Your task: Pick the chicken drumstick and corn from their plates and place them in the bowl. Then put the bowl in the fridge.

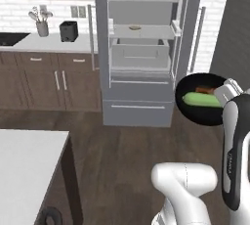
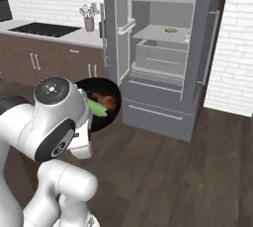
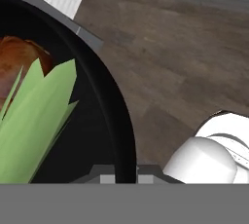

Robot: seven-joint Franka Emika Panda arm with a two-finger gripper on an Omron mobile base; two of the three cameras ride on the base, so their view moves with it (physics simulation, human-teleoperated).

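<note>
The bowl (image 1: 202, 115) hangs in the air off the floor, carried at its rim by the gripper (image 3: 125, 173), whose fingers pinch that rim. Inside lie the corn (image 1: 201, 100) and the drumstick (image 2: 105, 100), touching. Beyond stands the fridge (image 1: 141, 48), doors wide open, shelves bare in part. Dark wood floor (image 1: 122, 150) lies open between; a white counter (image 1: 27, 170) sits near left.

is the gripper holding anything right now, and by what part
Yes: the gripper holds the bowl by its rim, with the corn and drumstick inside.
</note>
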